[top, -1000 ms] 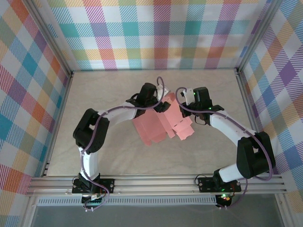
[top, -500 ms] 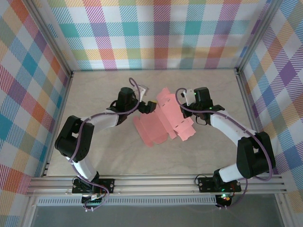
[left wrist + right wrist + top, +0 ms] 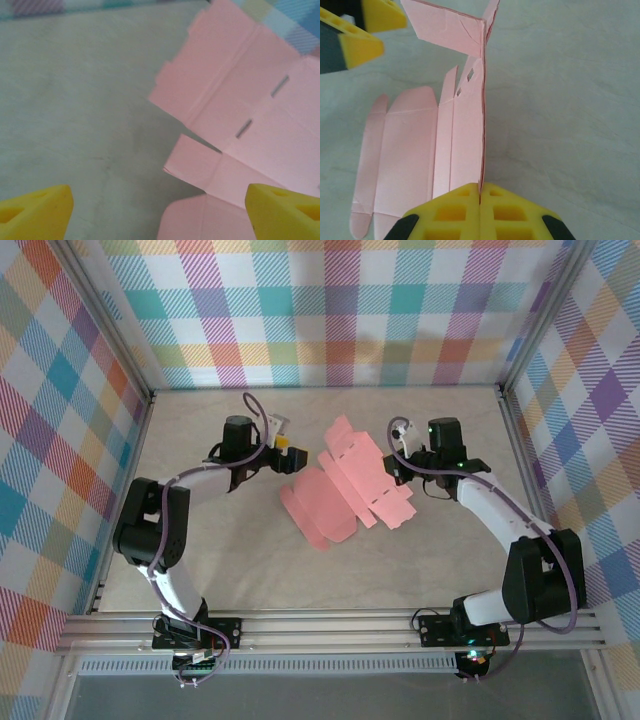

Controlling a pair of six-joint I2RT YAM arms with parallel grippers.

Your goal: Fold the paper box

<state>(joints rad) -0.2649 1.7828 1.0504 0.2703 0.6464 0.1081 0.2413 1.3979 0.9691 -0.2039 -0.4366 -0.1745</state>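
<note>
**Top view:** We see the salmon-pink, die-cut thin-card paper box (image 3: pixel 345 490) lying partly unfolded on the pale, marbled worktop (image 3: pixel 200 560), between the two grippers. The left gripper (image 3: pixel 289 451) has its jaws spread and empty. It sits a little way off the card's left side, not touching it. The right gripper (image 3: pixel 398 472) meets the card's right-hand edge.

**Left wrist:** The left gripper (image 3: pixel 160 215) stands wide open, with one of its yellow fingertips (image 3: pixel 35 210) in each lower corner. It holds nothing. The paper box (image 3: pixel 250 115) lies ahead and to the right of this gripper. Its panels show crease lines and two small slots, and one flap reaches toward the right-hand fingertip.

**Right wrist:** The right gripper (image 3: pixel 480 200) is pinched tight on the near edge of the paper box (image 3: pixel 410 150) and holds one panel up on its edge. The rest of the blank lies flat on the worktop (image 3: pixel 560 100) to this gripper's left, ending in a rounded flap. Far ahead and to the left, the open left gripper (image 3: pixel 370 30) sits near the card's raised far flap.
</note>
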